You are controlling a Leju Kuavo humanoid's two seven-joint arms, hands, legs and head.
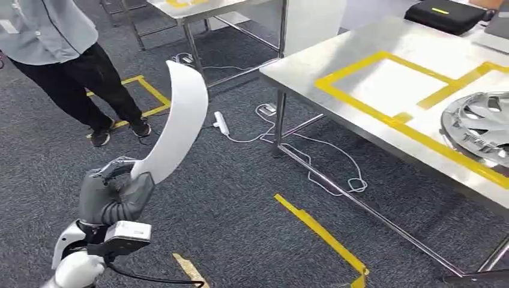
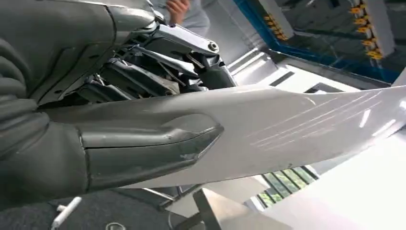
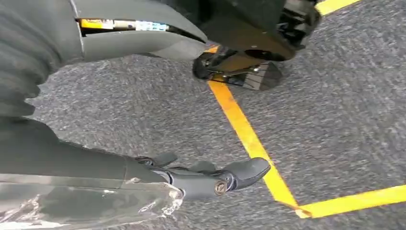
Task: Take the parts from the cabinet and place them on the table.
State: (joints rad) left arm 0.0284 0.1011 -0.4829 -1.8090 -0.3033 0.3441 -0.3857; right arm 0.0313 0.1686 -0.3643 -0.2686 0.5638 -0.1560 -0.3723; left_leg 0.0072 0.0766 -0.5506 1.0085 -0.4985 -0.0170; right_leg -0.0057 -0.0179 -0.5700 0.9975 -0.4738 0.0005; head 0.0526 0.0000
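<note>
My left hand grips the lower end of a long, curved white panel, which rises upright and bends at its top, low at the left of the head view. The left wrist view looks along the glossy panel, with the thumb pressed across it. The steel table with yellow tape outlines stands to the right, apart from the panel. My right hand hangs over the carpet, its fingers stretched out and holding nothing.
A silver hubcap lies on the table's right side and a black case at its far end. A person stands at the top left. A power strip and cables lie on the carpet beside the table leg. Yellow tape marks the floor.
</note>
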